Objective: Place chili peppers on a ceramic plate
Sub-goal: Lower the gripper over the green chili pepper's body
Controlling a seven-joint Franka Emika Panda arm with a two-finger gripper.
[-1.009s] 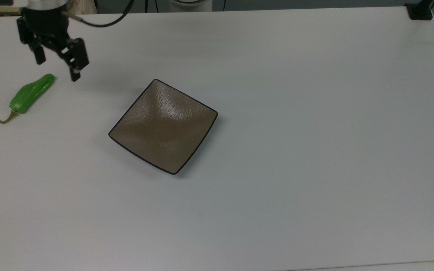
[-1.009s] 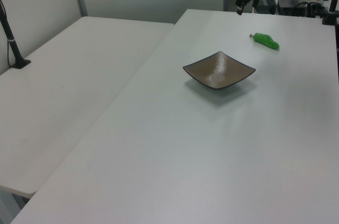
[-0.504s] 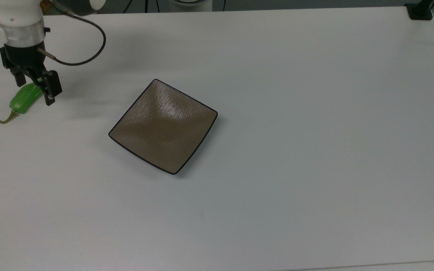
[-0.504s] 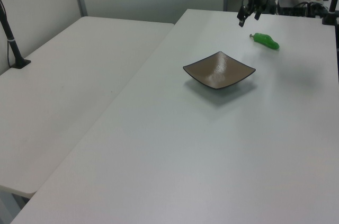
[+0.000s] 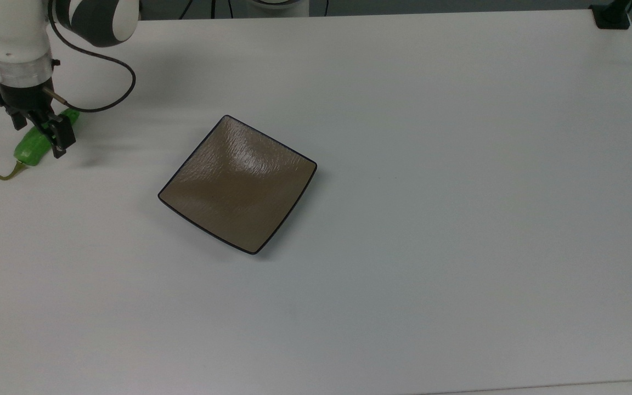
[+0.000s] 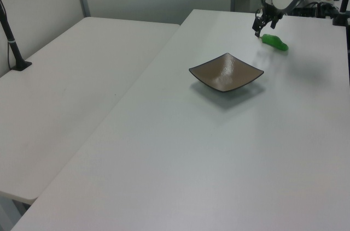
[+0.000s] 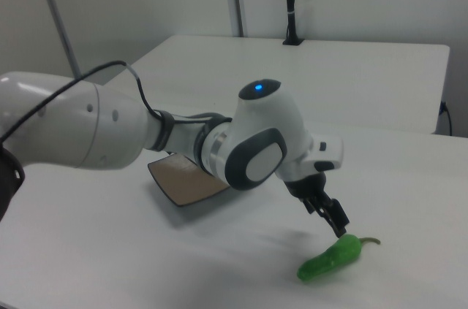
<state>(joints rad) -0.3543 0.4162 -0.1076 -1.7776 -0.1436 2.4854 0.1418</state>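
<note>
Now the gripper has dropped from the far left of the top view to sit right over the chili pepper, where a second ago it hung farther back and off to the pepper's right. Its fingers are spread, still above the green body, and have not closed on it. That suggests the approach is nearly done and the grasp comes next. The pepper lies flat on the white table, stem toward the top view's lower left, in the same spot as before. The ceramic plate sits bare, well apart to the top view's right, unmoved. Nothing lies between pepper and plate. A black clamp stands at the far right corner, out of the way.
</note>
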